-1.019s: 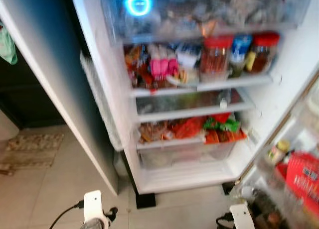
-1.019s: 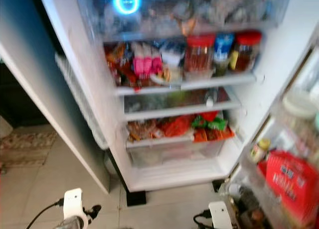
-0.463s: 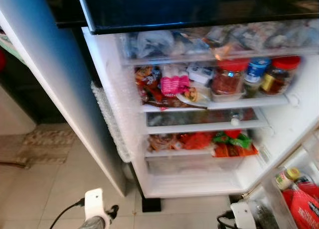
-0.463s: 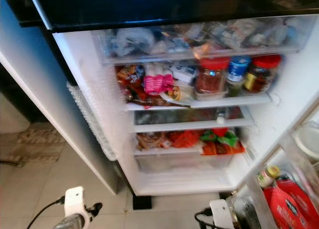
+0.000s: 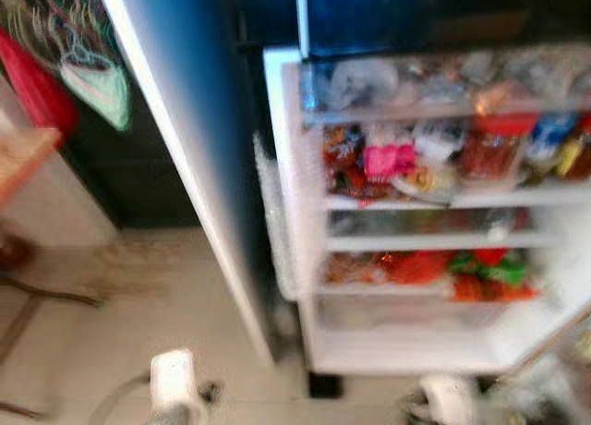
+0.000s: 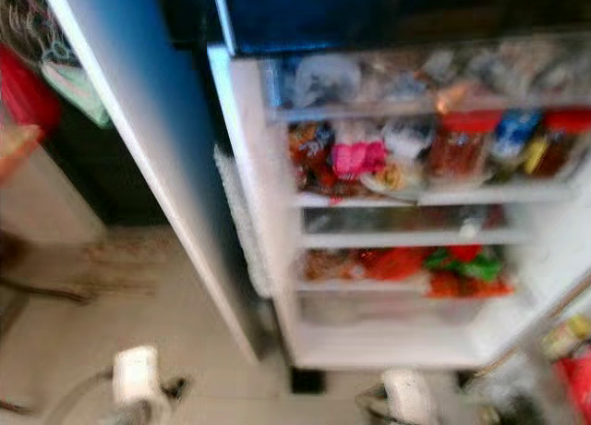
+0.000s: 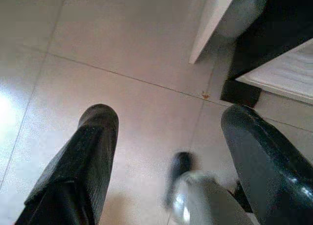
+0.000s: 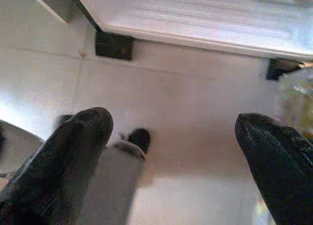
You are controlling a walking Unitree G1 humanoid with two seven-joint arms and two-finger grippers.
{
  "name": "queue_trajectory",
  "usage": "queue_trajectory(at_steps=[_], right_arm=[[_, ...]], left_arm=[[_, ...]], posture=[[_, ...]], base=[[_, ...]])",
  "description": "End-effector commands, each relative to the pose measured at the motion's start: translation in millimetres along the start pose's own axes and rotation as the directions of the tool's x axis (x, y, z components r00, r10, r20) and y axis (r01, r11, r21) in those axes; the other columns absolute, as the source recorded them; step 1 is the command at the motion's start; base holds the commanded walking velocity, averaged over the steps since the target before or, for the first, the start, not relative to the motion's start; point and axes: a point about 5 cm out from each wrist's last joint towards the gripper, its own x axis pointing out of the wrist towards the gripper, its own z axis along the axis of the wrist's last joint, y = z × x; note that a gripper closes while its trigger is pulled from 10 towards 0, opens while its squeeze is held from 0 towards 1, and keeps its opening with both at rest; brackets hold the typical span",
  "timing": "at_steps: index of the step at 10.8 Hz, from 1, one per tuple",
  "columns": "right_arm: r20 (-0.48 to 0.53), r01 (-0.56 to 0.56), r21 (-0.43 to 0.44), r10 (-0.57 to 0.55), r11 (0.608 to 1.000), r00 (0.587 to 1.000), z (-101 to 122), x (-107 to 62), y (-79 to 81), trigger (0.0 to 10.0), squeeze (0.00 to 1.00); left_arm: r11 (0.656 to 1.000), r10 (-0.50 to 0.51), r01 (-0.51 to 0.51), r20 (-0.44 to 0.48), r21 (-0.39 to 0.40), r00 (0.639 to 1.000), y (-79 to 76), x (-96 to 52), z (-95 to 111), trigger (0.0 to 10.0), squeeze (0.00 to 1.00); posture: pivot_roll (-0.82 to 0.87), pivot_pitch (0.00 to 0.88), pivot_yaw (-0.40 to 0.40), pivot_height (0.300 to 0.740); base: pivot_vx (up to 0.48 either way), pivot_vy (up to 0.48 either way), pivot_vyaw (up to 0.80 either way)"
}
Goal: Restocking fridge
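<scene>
Fridge stands upright, open front facing the camera.

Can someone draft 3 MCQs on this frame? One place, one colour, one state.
1. Where is the pink packet?
A. on the floor
B. on a fridge shelf
C. in the left gripper

2. What colour is the lid of the jar near the middle of that shelf?
A. red
B. green
C. white

3. How is the left gripper?
A. shut on a bottle
B. shut, empty
C. open, empty

Key: 1 B, the packet sits among the food on the shelf. 2 A, its lid reads red despite the blur. 3 C, its fingers stand apart over bare floor tiles.
</scene>
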Motion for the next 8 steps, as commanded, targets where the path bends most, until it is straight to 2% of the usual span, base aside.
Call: queue_trajectory(at_steps=[1, 5, 8], right_arm=[[0.012, -0.019, 0.008, 0.019, 1.0, 1.0, 4.4, 2.3, 8.8, 10.0, 0.0], [0.014, -0.015, 0.008, 0.015, 1.0, 1.0, 4.4, 2.3, 9.2, 10.0, 0.0], [0.012, -0.012, 0.011, 0.012, 1.0, 1.0, 4.2, 2.4, 9.4, 10.0, 0.0]], left_arm=[[1.0, 0.025, -0.025, -0.01, 0.013, 1.0, 10.5, -0.3, 0.9, 10.0, 0.0], [1.0, 0.025, -0.025, -0.01, 0.017, 1.0, 11.3, -0.3, 1.1, 10.0, 0.0], [1.0, 0.023, -0.023, -0.012, 0.02, 1.0, 11.5, -0.3, 1.1, 10.0, 0.0]], posture=[[0.03, 0.0, 0.044, 0.74], [0.03, 0.0, 0.051, 0.74], [0.03, 0.0, 0.052, 0.74]], base=[[0.0, 0.446, 0.0], [0.0, 0.394, 0.0], [0.0, 0.0, 0.0]])
